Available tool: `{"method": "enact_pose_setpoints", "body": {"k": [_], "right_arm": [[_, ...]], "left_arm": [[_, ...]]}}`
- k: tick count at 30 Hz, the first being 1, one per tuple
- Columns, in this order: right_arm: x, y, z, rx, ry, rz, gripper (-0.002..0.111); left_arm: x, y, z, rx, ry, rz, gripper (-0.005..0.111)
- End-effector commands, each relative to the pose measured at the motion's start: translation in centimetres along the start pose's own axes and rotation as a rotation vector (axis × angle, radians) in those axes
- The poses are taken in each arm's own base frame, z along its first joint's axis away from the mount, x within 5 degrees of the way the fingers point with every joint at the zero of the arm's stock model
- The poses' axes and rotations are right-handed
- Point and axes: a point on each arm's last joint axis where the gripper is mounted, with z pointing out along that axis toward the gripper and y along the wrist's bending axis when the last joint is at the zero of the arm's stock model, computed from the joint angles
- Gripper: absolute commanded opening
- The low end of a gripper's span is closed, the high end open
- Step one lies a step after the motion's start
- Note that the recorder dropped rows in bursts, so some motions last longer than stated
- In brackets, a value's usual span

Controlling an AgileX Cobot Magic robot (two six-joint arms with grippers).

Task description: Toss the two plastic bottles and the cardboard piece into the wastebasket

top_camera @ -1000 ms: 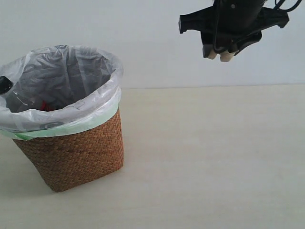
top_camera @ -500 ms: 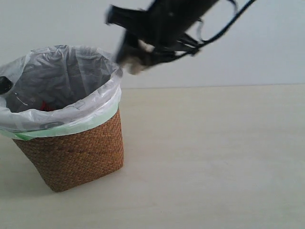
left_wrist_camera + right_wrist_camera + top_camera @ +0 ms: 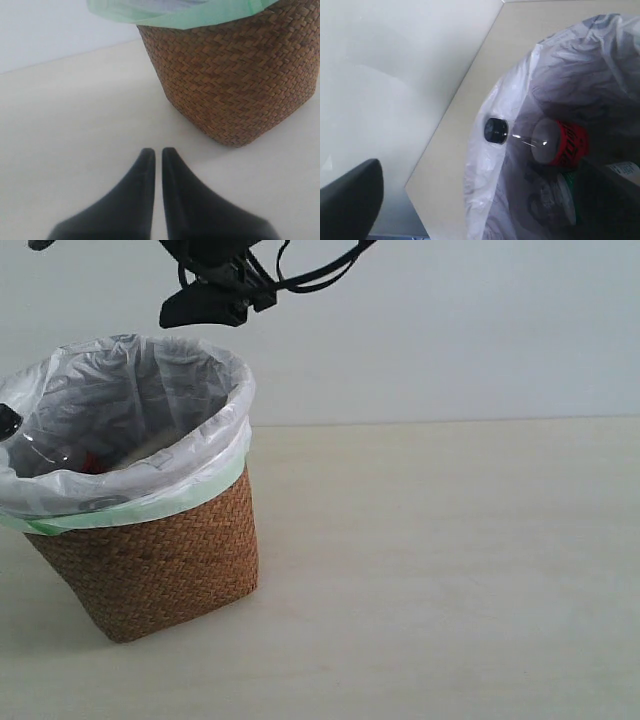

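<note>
The wicker wastebasket (image 3: 170,560) stands on the pale desk (image 3: 450,570), lined with a translucent white plastic liner (image 3: 200,455) whose pale green edge folds over the rim. The right arm (image 3: 215,280) hangs above the basket's mouth. Its wrist camera looks at a slant into the basket, and the right hand (image 3: 480,200) is released and empty, with its dark fingers (image 3: 350,200) spread wide on either side of the opening. Inside, the black-capped bottle (image 3: 545,142) leans against the liner, cap uppermost near the rim and red label below it. Just beside it, lower down, part of a second bottle (image 3: 555,192) shows a green and white label. From the exterior, a pale tan shape (image 3: 150,447) lies in the basket, apparently the cardboard piece. The left hand (image 3: 157,155) sits low over the desk near the basket's base, its two fingers nearly touching and gripping nothing.
</note>
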Motion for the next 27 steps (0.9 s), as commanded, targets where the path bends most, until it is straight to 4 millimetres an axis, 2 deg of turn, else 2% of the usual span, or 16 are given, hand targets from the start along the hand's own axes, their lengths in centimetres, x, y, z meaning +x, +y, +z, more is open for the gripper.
{"method": "enact_pose_setpoints", "body": {"k": [1, 5, 7, 9, 13, 18, 23, 27], "right_arm": [[-0.4, 1.5, -1.6, 0.002, -0.003, -0.050, 0.092], [-0.3, 1.5, -3.0, 0.107, 0.023, -0.102, 0.091], [-0.2, 0.9, -3.6, 0.207, 0.040, -0.130, 0.081], [0.1, 0.3, -4.3, 0.312, 0.069, -0.137, 0.061], [0.6, -1.2, -5.3, 0.503, 0.157, -0.175, 0.000], [0.6, -1.9, -5.6, 0.577, 0.161, -0.196, 0.001], [1.5, -2.9, -5.8, 0.639, 0.185, -0.191, 0.001], [2.3, -3.6, -7.2, 0.725, 0.162, -0.206, 0.001]], "left_arm": [[0.1, 0.0, 0.0, -0.001, -0.005, -0.018, 0.004], [0.1, 0.0, 0.0, -0.001, -0.005, -0.018, 0.004], [0.1, 0.0, 0.0, -0.001, -0.005, -0.018, 0.004], [0.1, 0.0, 0.0, -0.001, -0.005, -0.018, 0.004], [0.1, 0.0, 0.0, -0.001, -0.005, -0.018, 0.004], [0.1, 0.0, 0.0, -0.001, -0.005, -0.018, 0.004], [0.1, 0.0, 0.0, -0.001, -0.005, -0.018, 0.004], [0.1, 0.0, 0.0, -0.001, -0.005, -0.018, 0.004]]}}
